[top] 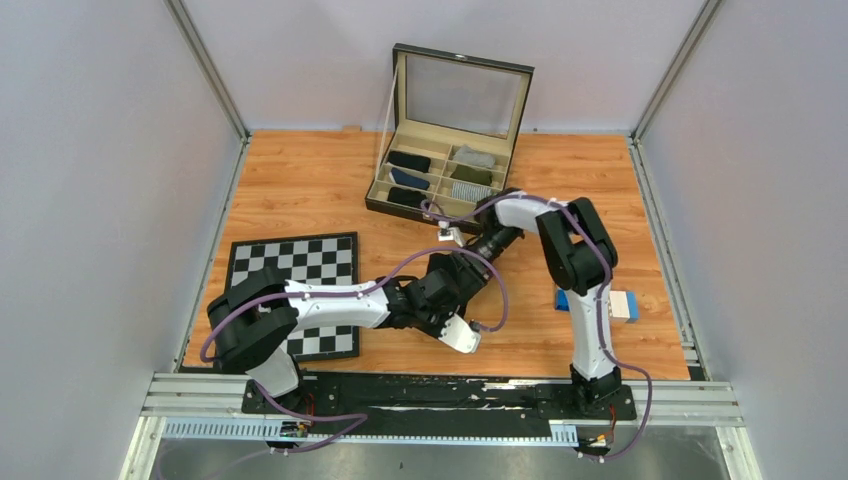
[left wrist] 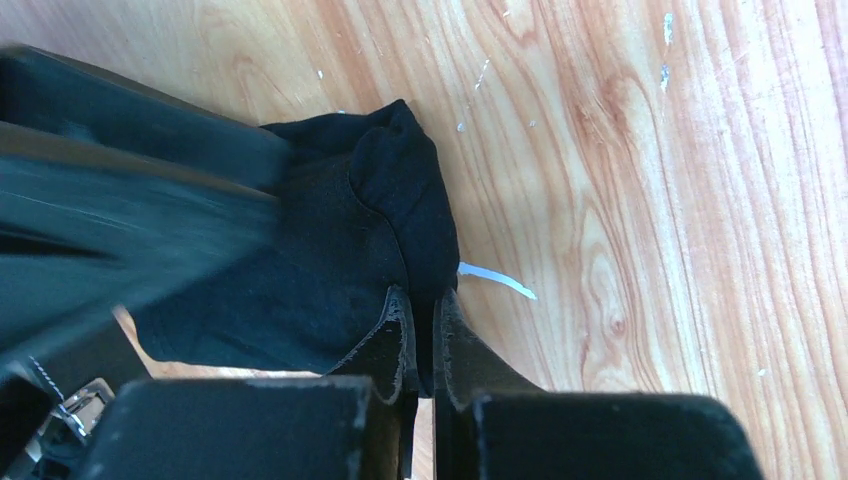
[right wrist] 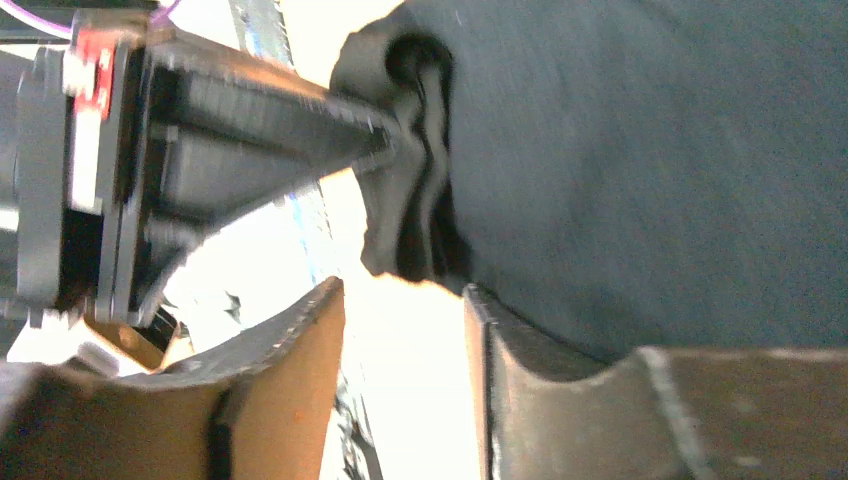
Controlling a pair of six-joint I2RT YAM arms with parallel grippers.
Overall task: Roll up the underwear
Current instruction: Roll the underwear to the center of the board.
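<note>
Fabric edge is pinched tight in the left gripper (left wrist: 422, 296), its jaws closed on the underwear (left wrist: 330, 250), a black bundle lying on the table (left wrist: 650, 200) mid-way between both arms. The right gripper (right wrist: 405, 300) stands parted with nothing between its jaws, the cloth just beside one finger. With only that thin pinch holding, the folds could spring loose or drag unrolled. No writing or brand is readable.

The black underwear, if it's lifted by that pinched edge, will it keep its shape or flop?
Probably flop: the underwear lies in soft folds where the left pincer pinches its edge, so the rest would likely hang and unfold. It looks thin, so likely light.
</note>
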